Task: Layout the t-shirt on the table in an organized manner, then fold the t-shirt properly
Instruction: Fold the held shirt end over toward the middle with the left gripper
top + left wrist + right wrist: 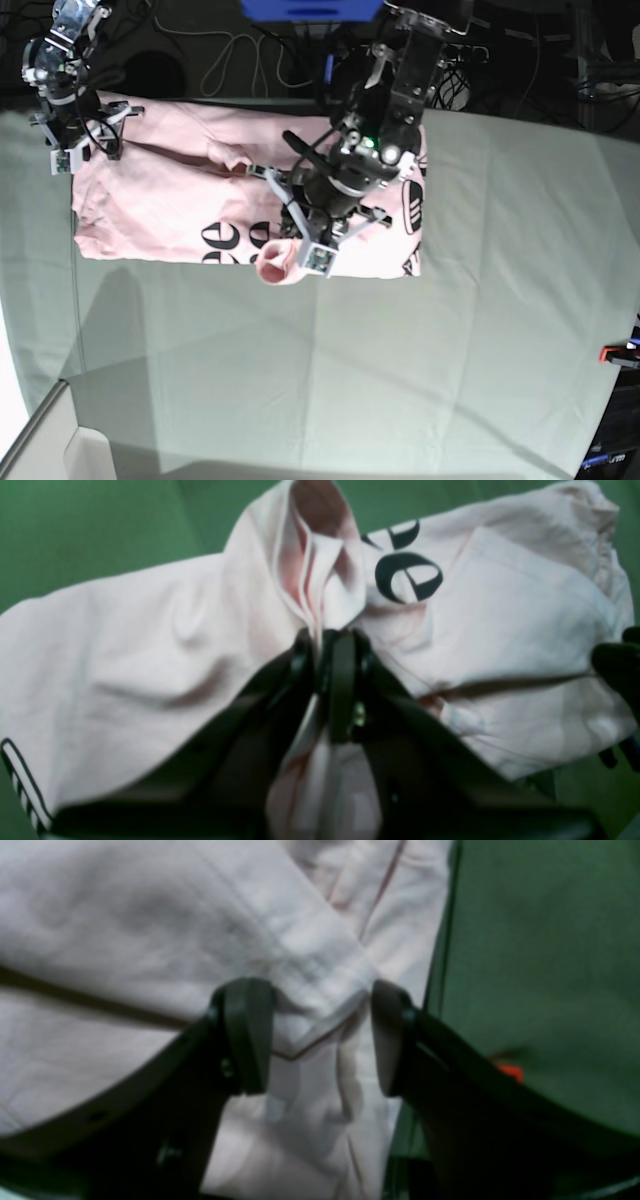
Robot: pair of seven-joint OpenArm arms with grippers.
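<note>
Broadly, the wide worktop (420,380) under its creased pale grey-green cloth takes up most of the base view, and the large pale pink cotton t-shirt (170,215) lies along its far side as a long band, its long axis running left to right in that view. Black lettering shows near the shirt's near edge, and a bunched roll of pink fabric rises just beside it.

The left gripper (332,640) has its jaws clenched on that raised bunch of fabric near the middle of the near edge; the wrist view shows cloth pinched between them and gathered upward. The right gripper (322,1032) hangs over the shirt's far corner at the base view's left end, its jaws released and standing apart on either side of a hemmed fold, close over the cloth but not closed on it.

The coming move likely turns on this: the shirt stretches lengthwise between the two arms, so the right jaws must take the corner beneath them before the cloth can be pulled flat.

A small red clamp (612,353) sits at the worktop's edge.
</note>
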